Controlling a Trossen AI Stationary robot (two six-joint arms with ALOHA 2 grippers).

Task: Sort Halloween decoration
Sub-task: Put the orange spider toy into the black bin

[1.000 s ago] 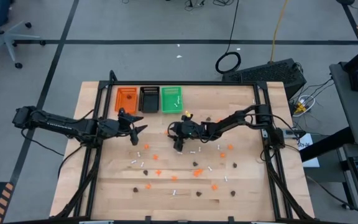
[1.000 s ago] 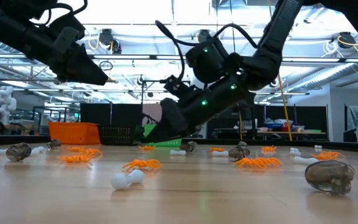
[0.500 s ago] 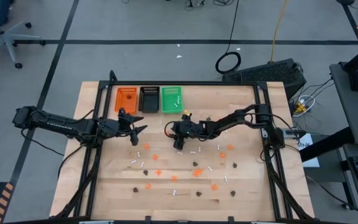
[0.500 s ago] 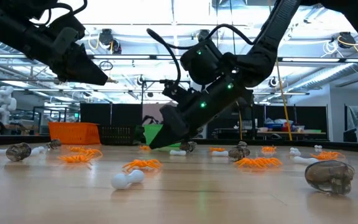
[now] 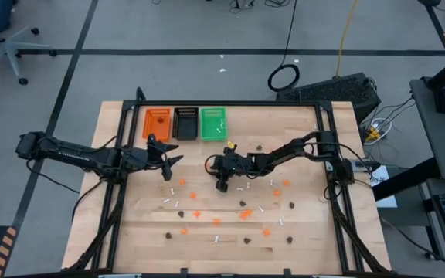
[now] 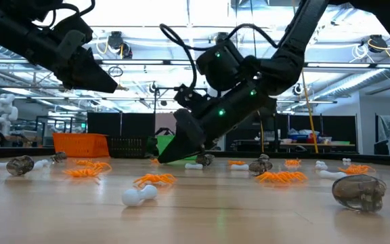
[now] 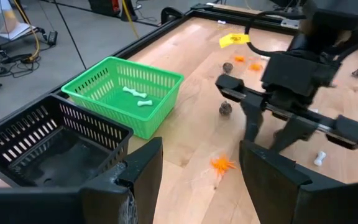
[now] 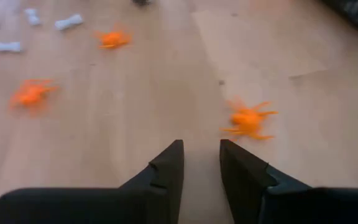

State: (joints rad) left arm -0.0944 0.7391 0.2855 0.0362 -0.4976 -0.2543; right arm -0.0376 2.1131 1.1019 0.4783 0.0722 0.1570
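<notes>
The right pincer (image 8: 199, 163) hovers low over the surface (image 5: 307, 232) with its fingers drawn to a narrow gap, holding nothing; an orange spider (image 8: 248, 119) lies just beside its tips. The left pincer (image 7: 197, 168) waits wide and empty near the orange and black trays. Other decorations (image 5: 242, 214) are scattered across the wood.

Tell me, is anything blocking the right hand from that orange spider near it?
No, nothing visible. The right hand hangs just above bare wood, fingers apart but narrow, and the orange spider lies a little ahead and to one side, apart from it.
</notes>
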